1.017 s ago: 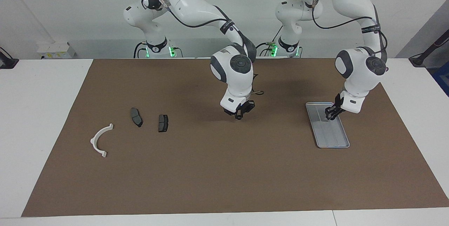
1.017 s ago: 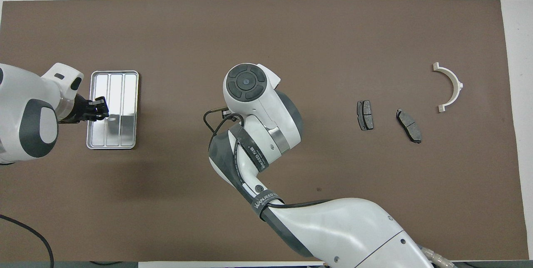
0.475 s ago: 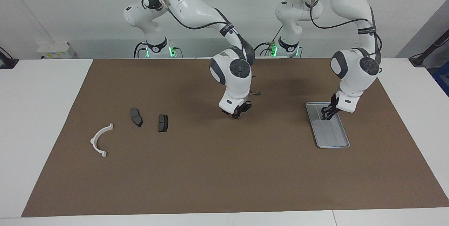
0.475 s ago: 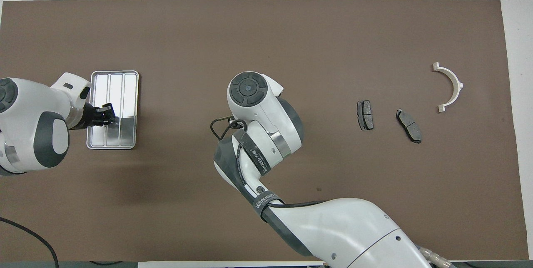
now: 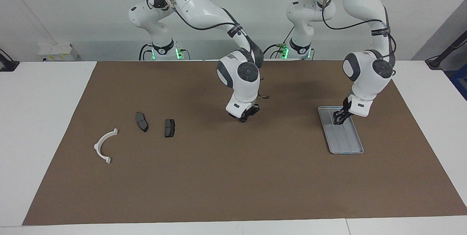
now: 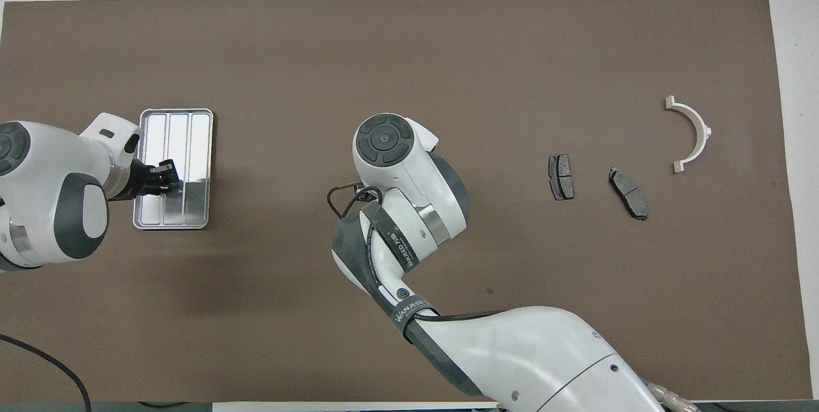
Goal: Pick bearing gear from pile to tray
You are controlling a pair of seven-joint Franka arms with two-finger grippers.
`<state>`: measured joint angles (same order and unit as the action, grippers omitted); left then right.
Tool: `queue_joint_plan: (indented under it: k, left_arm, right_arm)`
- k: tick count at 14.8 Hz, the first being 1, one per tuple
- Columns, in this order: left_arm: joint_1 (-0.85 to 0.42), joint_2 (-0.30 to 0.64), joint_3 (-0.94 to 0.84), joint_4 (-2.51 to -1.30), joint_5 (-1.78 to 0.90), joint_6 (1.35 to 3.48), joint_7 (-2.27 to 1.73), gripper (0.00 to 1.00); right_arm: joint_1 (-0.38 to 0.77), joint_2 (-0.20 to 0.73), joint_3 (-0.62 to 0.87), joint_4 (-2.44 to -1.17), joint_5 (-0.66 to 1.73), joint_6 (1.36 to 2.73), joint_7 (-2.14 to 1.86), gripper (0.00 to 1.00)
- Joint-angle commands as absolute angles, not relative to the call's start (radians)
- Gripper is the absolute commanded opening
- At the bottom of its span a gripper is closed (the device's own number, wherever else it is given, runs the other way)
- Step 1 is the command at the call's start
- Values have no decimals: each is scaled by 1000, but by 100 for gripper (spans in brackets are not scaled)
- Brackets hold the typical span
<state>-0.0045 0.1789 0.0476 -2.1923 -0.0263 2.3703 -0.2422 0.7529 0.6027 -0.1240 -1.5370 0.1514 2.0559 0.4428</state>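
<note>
The silver tray (image 5: 347,144) lies on the brown mat at the left arm's end; it also shows in the overhead view (image 6: 193,137). My left gripper (image 5: 339,119) hangs low over the part of the tray nearer the robots, also in the overhead view (image 6: 165,179). My right gripper (image 5: 245,115) hangs low over the bare middle of the mat, hidden under its wrist from above. The pile lies toward the right arm's end: a white half-ring bracket (image 5: 104,146) (image 6: 693,134) and two dark brake pads (image 5: 141,121) (image 5: 169,127). No bearing gear or small black round piece shows.
The brown mat (image 5: 219,184) covers most of the white table (image 5: 40,118). The right arm's forearm reaches in over the part of the mat nearest the robots (image 6: 512,348). The brake pads also show in the overhead view (image 6: 560,176) (image 6: 628,192).
My left gripper has shifted a little over the tray, toward its end nearer the robots. My right gripper has drawn back slightly toward the robots. The pile's parts have not moved.
</note>
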Motion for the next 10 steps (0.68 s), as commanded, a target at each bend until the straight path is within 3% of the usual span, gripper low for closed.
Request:
queue_joint_plan:
  k: [1, 2, 3, 5, 6, 7, 10]
  left_arm:
    - [-8, 133, 48, -2247, -20, 2402, -264, 23]
    - [-9, 130, 48, -2255, -20, 2407, -265, 24]
    - [-9, 130, 48, -2261, -20, 2416, -264, 34]
    - [-9, 130, 48, -2266, -20, 2422, -264, 39]
    - [-15, 130, 48, -2266, -20, 2422, -262, 51]
    - [-15, 130, 48, -2263, -20, 2422, -262, 69]
    - [-15, 132, 48, -2243, -20, 2402, -261, 71]
  right_arm:
    - [742, 569, -112, -1580, 155, 2069, 420, 14]
    - [742, 569, -112, -1578, 155, 2069, 420, 23]
    - [742, 569, -112, -1580, 155, 2068, 422, 34]
    - [742, 569, -112, -1578, 156, 2069, 422, 42]
    - [742, 569, -112, -1578, 156, 2069, 422, 56]
    - [742, 569, -112, -1578, 156, 2071, 422, 62]
    - [738, 569, -110, -1565, 163, 2068, 433, 62]
